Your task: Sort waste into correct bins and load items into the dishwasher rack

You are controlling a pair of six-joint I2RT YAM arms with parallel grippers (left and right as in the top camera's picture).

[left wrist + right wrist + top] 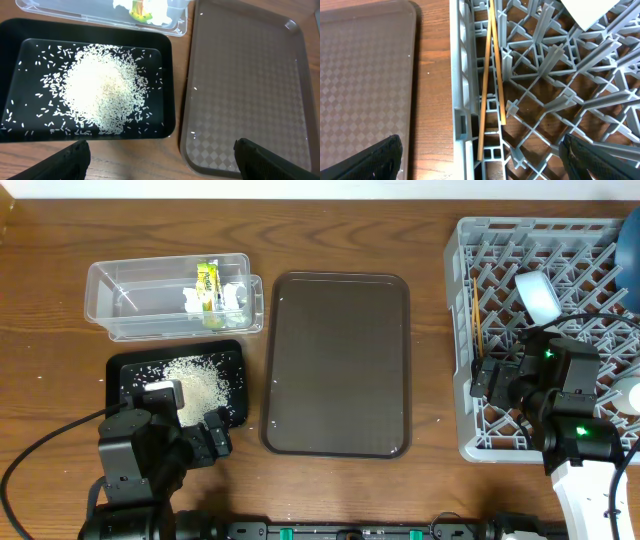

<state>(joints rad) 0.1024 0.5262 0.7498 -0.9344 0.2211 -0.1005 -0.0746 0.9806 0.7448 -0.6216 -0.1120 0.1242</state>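
Lab-style test bench: wooden table (330,230), cabled robot arms (130,452), grey dishwasher rack (520,225).

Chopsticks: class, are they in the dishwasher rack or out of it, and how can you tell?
In. Both chopsticks lie on the lattice floor of the rack, just inside its wall nearest the brown tray.
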